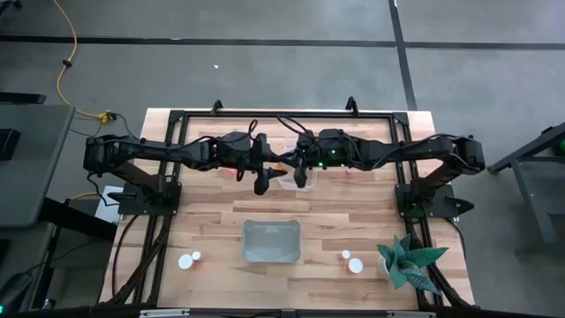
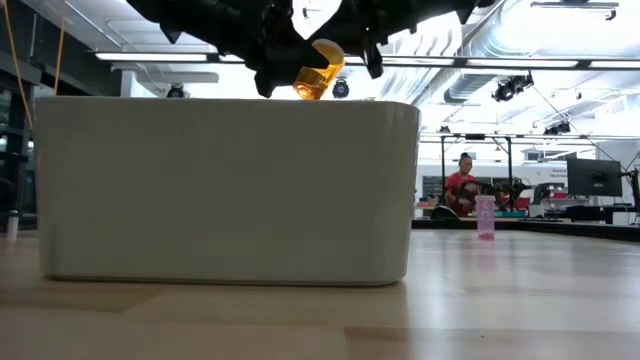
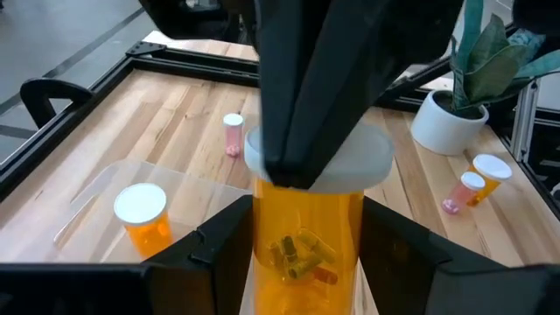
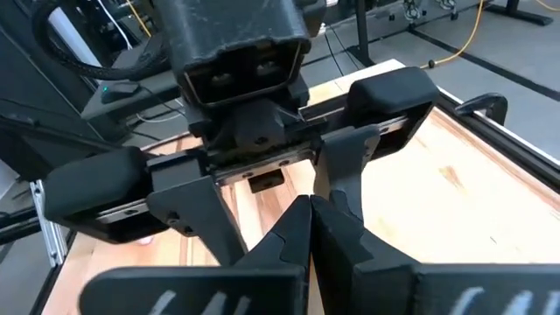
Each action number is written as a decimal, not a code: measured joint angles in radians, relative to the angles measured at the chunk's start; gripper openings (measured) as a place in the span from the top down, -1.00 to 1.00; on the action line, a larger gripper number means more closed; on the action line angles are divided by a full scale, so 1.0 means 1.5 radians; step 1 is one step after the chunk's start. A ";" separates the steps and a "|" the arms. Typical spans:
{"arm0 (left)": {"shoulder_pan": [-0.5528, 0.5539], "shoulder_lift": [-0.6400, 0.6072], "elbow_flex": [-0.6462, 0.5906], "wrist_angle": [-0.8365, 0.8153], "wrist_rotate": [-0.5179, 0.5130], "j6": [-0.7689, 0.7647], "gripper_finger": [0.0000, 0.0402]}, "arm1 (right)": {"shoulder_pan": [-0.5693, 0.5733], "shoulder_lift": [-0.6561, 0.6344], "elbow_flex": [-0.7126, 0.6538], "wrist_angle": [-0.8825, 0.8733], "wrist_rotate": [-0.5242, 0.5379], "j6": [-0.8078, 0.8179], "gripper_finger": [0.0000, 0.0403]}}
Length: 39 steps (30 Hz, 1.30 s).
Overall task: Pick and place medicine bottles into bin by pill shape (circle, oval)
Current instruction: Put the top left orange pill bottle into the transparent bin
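The wooden table (image 1: 221, 221) carries a black frame, and both dark arms reach in from the sides to meet over its far middle. A clear bin (image 1: 271, 241) sits in the near middle; in the low view its pale wall (image 2: 225, 190) fills most of the picture. A potted plant (image 1: 408, 263) stands at the near right corner.

The left gripper (image 3: 302, 249) is clamped on an orange medicine bottle (image 3: 306, 236) with a white cap, held in the air above the bins; oblong pills lie at its bottom. The right gripper (image 4: 308, 229) hangs just beside it with its fingers pressed together, holding nothing.

Another bottle (image 3: 143, 213) stands in a clear tray below. Two bottles (image 1: 190, 260) rest near left, two more (image 1: 351, 261) near right.

Far off in the room, a person (image 2: 462, 188) sits at a desk.
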 joint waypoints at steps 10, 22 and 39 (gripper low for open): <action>0.001 -0.001 0.000 0.004 -0.002 0.001 0.13 | -0.003 -0.026 0.000 -0.059 0.013 -0.019 1.00; 0.002 -0.021 0.000 -0.003 -0.012 0.014 0.13 | -0.006 -0.044 0.000 -0.093 0.032 -0.030 1.00; 0.028 -0.026 0.000 -0.033 -0.004 0.013 0.13 | -0.002 -0.044 0.000 -0.120 0.032 -0.039 1.00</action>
